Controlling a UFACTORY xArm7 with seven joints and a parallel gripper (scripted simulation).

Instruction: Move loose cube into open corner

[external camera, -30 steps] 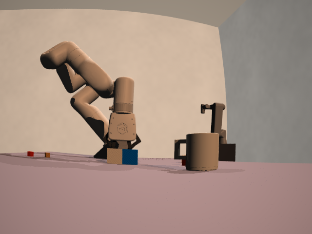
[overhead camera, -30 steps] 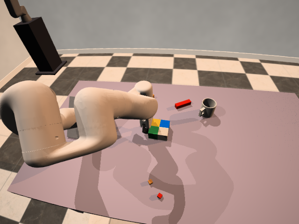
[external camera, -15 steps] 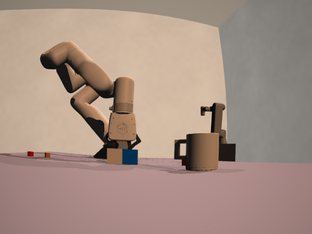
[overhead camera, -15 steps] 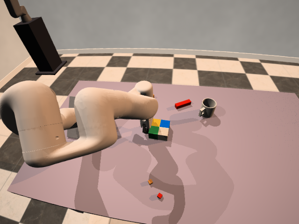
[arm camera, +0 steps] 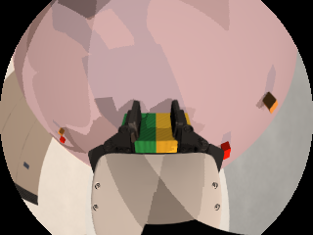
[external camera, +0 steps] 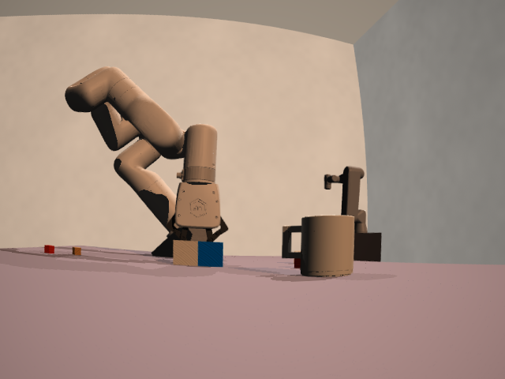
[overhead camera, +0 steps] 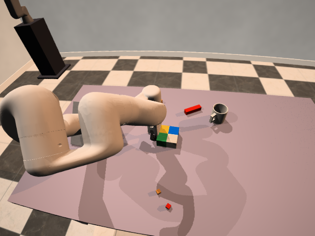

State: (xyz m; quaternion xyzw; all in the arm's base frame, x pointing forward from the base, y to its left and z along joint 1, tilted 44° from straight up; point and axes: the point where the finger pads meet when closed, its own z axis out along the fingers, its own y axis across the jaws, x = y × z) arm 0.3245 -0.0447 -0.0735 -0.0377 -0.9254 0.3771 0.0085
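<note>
Four cubes sit together as a square on the mauve mat: yellow [overhead camera: 164, 128], blue [overhead camera: 173, 130], green [overhead camera: 161, 137] and beige [overhead camera: 172, 138]. Their faces look flush, with no gap showing. My gripper [overhead camera: 152, 133] is low at the mat, right against the left side of the green and yellow cubes. In the wrist view its fingers stand about half apart, with the green cube [arm camera: 145, 136] and the yellow cube [arm camera: 166, 136] just beyond the tips; nothing is gripped between them. In the exterior view the gripper [external camera: 198, 236] is behind the beige [external camera: 185, 253] and blue [external camera: 210, 253] cubes.
A red bar [overhead camera: 192, 109] and a grey mug [overhead camera: 219, 112] lie behind and to the right of the square. A small orange block [overhead camera: 158, 191] and a small red block [overhead camera: 168, 206] lie near the mat's front. A black pedestal [overhead camera: 40, 45] stands on the floor at the back left.
</note>
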